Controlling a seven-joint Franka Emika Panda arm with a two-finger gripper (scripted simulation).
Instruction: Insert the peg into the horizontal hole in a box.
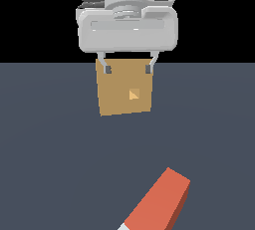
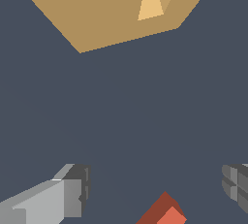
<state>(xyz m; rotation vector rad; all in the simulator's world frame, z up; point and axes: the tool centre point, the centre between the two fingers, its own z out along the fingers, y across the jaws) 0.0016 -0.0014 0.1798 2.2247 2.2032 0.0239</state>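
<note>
Hand (image 1: 128,67) hangs high above the surface (image 1: 50,149), fingers spread wide, nothing between them.

Box (image 1: 124,88) stands at the far side of the surface, directly behind the hand in the exterior view. Hole (image 1: 133,94) sits near the middle of its facing side, lighter tan inside.

Peg (image 1: 158,203) lies flat at the near side, well apart from the box, toward the exterior view's right. Orange-red part is mostly in sight; pale end only just shows at the frame edge. The bar lies at a diagonal, not in line with the hole.

Wrist view: only a corner of the peg shows between the fingers (image 2: 72,189).

Step in hand, as judged: approach, grasp not yet begun. Next move calls for travel to the near side, descent over the peg, wrist turned to match its diagonal, then closing across its narrow width.
</note>
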